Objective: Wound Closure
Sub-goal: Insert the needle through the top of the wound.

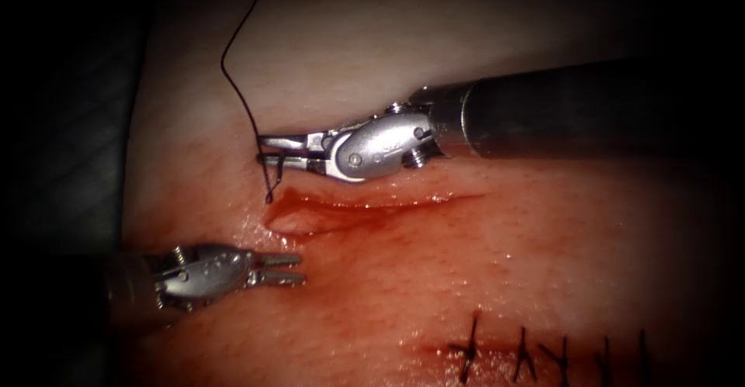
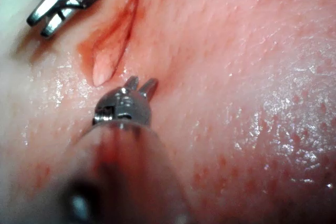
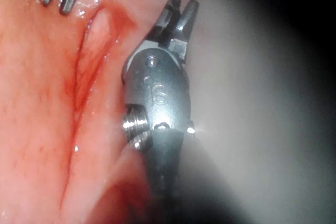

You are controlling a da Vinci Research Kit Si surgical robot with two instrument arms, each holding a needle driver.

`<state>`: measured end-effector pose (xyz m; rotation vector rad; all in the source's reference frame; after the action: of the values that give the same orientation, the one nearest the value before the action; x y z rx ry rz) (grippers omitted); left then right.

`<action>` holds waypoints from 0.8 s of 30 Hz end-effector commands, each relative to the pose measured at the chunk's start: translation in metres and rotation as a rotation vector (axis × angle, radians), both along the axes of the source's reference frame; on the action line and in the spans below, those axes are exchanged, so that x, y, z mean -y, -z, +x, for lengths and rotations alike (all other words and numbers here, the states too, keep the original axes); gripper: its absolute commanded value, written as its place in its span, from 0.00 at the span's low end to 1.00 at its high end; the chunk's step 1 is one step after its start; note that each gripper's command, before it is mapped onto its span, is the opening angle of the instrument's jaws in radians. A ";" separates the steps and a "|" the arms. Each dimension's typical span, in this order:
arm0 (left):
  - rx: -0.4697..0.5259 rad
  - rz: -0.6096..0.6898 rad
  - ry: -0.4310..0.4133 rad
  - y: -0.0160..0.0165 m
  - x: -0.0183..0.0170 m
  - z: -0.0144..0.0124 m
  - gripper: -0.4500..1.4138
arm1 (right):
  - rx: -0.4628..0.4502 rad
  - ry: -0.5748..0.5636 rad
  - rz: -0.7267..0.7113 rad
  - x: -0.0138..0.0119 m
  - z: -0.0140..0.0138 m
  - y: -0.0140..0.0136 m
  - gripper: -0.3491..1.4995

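The tissue (image 1: 481, 263) carries an open cut (image 1: 365, 207) with red fluid in it. My right tool (image 1: 268, 147) reaches in over the far edge of the cut to its left end. Its jaws are parted around a thin dark curved needle (image 1: 266, 179) close to their tips. The needle's curve hangs down and touches the tissue just beyond the cut's left end; whether it is in the tissue I cannot tell. Black thread (image 1: 233, 84) rises from the jaws out of view. My left tool (image 1: 300, 269) lies near the cut's left end, open and holding nothing, as the left wrist view (image 2: 140, 85) confirms.
A second cut closed with several black stitches (image 1: 535, 352) lies at the near right. Pale tissue (image 1: 372, 53) stretches behind the right tool's shaft (image 1: 559, 108). The tissue's left border (image 1: 136, 146) drops into dark.
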<state>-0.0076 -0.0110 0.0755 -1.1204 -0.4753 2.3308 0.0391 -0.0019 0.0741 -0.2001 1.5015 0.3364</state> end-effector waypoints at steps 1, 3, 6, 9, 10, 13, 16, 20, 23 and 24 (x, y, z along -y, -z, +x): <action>0.001 0.000 0.000 -0.0006 0.0001 -0.0005 0.17 | -0.039 -0.039 0.134 0.0000 0.0006 -0.0009 0.00; 0.001 0.000 0.000 -0.0006 0.0001 -0.0005 0.16 | -0.051 -0.067 0.215 -0.0003 0.0004 -0.0011 0.00; 0.001 0.000 -0.001 -0.0006 0.0001 -0.0004 0.16 | -0.098 -0.106 0.368 -0.0008 0.0002 -0.0016 0.00; 0.001 0.000 -0.001 -0.0006 0.0002 -0.0004 0.16 | -0.118 -0.115 0.447 -0.0012 0.0001 -0.0019 0.00; 0.001 0.000 -0.001 -0.0006 0.0002 -0.0004 0.16 | -0.117 -0.111 0.472 -0.0013 0.0001 -0.0020 0.00; 0.000 0.000 -0.003 -0.0006 0.0002 -0.0004 0.16 | -0.138 -0.114 0.577 -0.0017 0.0001 -0.0023 0.00; 0.000 0.000 -0.004 -0.0006 0.0002 -0.0004 0.16 | -0.170 -0.109 0.665 -0.0019 0.0001 -0.0026 0.00; 0.000 0.000 -0.004 -0.0007 0.0002 -0.0004 0.15 | -0.238 -0.113 0.833 -0.0019 0.0001 -0.0028 0.00; 0.000 0.000 -0.004 -0.0007 0.0002 -0.0004 0.15 | -0.264 -0.100 0.931 -0.0013 0.0003 -0.0030 0.00; 0.000 0.000 -0.004 -0.0007 0.0002 -0.0004 0.15 | -0.270 -0.097 0.957 -0.0010 0.0004 -0.0031 0.00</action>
<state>-0.0074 -0.0110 0.0756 -1.1193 -0.4768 2.3344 0.0388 -0.0011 0.0768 0.5618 1.4311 1.1529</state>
